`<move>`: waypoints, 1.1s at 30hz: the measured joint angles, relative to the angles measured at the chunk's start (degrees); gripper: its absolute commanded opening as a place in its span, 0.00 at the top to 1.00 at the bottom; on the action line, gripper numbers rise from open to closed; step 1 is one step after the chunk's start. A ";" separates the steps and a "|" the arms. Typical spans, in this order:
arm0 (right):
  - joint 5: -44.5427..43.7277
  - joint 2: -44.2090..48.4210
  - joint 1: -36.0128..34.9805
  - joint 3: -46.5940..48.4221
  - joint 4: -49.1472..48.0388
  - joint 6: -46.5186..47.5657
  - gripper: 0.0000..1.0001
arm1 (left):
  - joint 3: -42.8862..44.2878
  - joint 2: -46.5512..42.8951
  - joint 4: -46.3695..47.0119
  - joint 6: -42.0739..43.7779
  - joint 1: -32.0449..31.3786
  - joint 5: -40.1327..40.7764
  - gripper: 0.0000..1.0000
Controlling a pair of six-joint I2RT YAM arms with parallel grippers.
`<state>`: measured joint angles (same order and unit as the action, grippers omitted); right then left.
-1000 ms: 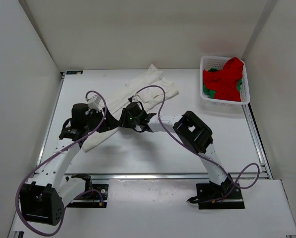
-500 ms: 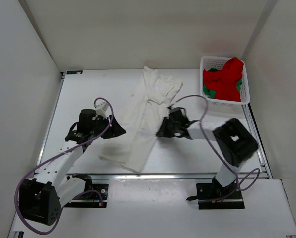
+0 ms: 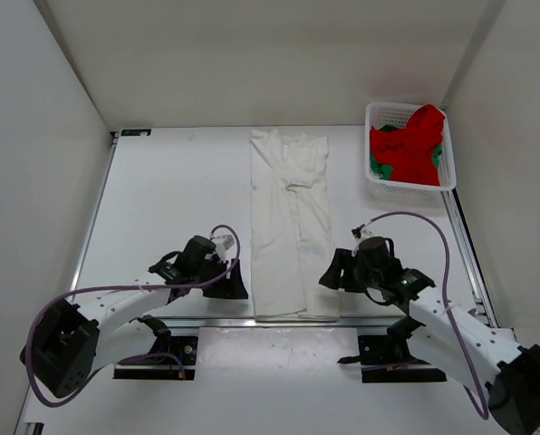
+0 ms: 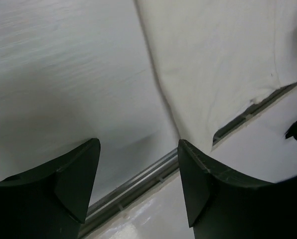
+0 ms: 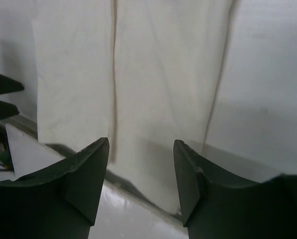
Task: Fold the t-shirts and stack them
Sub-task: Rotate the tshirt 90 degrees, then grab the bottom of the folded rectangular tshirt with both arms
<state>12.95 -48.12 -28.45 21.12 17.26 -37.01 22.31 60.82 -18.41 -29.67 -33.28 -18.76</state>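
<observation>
White t-shirt [image 3: 291, 231] has its near hem lying between the two tools. The left tool [image 4: 138, 174] and right tool [image 5: 141, 169] both stand spread and hold nothing, each just beside a long edge of the cloth. The shirt is a long narrow strip of soft, faintly creased fabric, sleeves tucked in, flat on the pale surface [image 3: 161, 199]. The side folds look done. The next move probably calls for pinching the hem corners and carrying them towards the collar. Red t-shirt [image 3: 415, 140] and green t-shirt [image 3: 376, 168] sit bunched in a white mesh basket [image 3: 379, 111], far right.
</observation>
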 measured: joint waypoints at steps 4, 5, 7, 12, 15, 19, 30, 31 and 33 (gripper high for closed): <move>-5.51 7.06 -7.43 -0.09 10.10 -4.50 0.50 | -0.17 2.43 5.51 -4.09 -8.13 -0.07 0.22; -7.04 8.41 -9.42 -0.09 12.59 -6.23 0.51 | -0.17 3.30 7.17 -5.09 -9.62 -0.15 0.23; -10.25 10.29 -12.79 -0.09 16.76 -9.49 0.52 | -0.17 5.03 10.16 -7.13 -11.52 -0.76 0.24; -13.62 13.62 -15.30 -0.24 24.76 -14.97 0.59 | -0.15 7.78 14.64 -10.01 -12.81 -0.72 0.31; -13.66 15.80 -15.32 -1.44 26.58 -17.05 0.60 | -0.17 9.31 16.46 -10.97 -14.08 -0.42 0.40; -12.04 15.43 -14.86 -3.96 25.53 -17.53 0.59 | -0.20 11.54 18.95 -12.24 -16.31 -0.57 0.45; -3.45 18.10 -11.72 -10.58 18.23 -18.64 1.00 | -3.61 9.94 19.63 -13.90 -16.50 -1.14 0.93; -3.61 18.51 -12.55 -10.58 18.08 -19.06 1.00 | -4.26 8.50 18.69 -13.84 -16.00 -1.20 0.95; -4.52 19.37 -15.56 -10.34 17.84 -20.44 1.00 | -5.79 4.59 16.06 -13.86 -14.75 -1.49 0.97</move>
<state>8.43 -28.75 -44.01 10.79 35.09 -57.45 16.51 65.41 -2.35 -43.53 -48.03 -20.25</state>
